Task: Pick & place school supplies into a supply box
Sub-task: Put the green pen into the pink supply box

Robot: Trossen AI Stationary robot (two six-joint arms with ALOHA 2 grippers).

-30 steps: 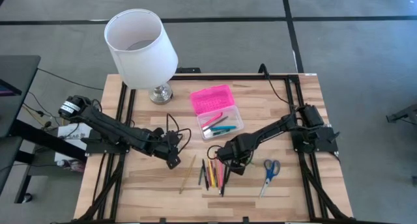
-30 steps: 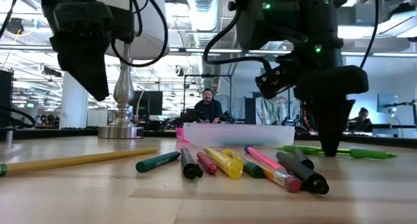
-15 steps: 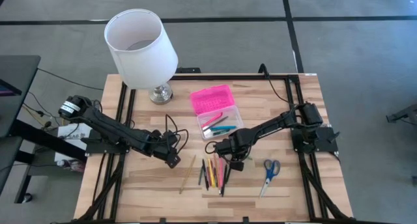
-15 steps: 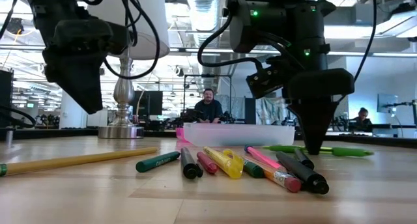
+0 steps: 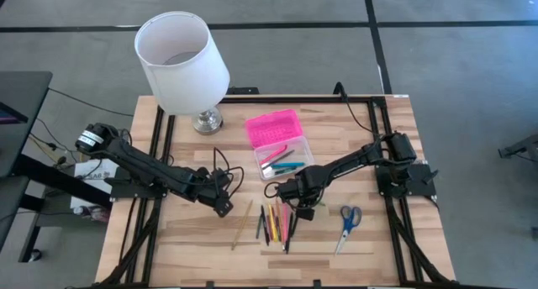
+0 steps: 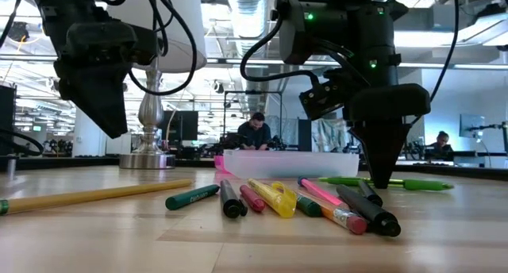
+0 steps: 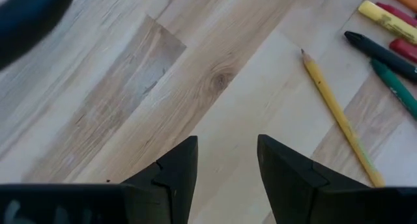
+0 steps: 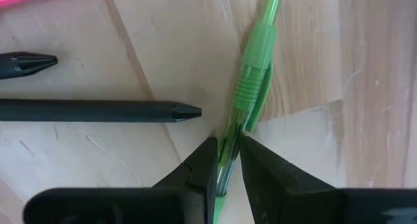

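My right gripper (image 8: pixel 228 155) is shut on a green pen (image 8: pixel 251 74) just right of the pile of pens and markers (image 5: pixel 277 222), in front of the supply box. The box has its pink lid (image 5: pixel 273 127) open; its clear base (image 5: pixel 286 159) holds a few pens. My left gripper (image 7: pixel 227 165) hangs open above bare wood, left of the yellow pencil (image 7: pixel 339 116), touching nothing. The blue-handled scissors (image 5: pixel 347 220) lie flat to the right of the pile. In the low view my right gripper (image 6: pixel 381 174) stands behind the pile with the green pen (image 6: pixel 413 183) sticking out sideways. My right gripper pinches the green pen between its two fingers, on the clear barrel (image 8: pixel 233 134) just behind the ribbed grip. The fingers come from above, pointing down, and lie across the pen. The pen stays level at the table top; whether it is lifted clear I cannot tell.
A lamp with a white shade (image 5: pixel 181 62) stands at the table's far left, its metal foot (image 5: pixel 206 121) beside the box. Two black pens (image 8: pixel 98 110) lie close to the held pen. Bare wood (image 5: pixel 176 247) lies at the near left. People sit in the room beyond the table.
My right gripper has moved a little toward the table's left, and the green pen has slid left with it, staying level. My left gripper has dipped slightly lower over the wood. In the last half second both have kept still.
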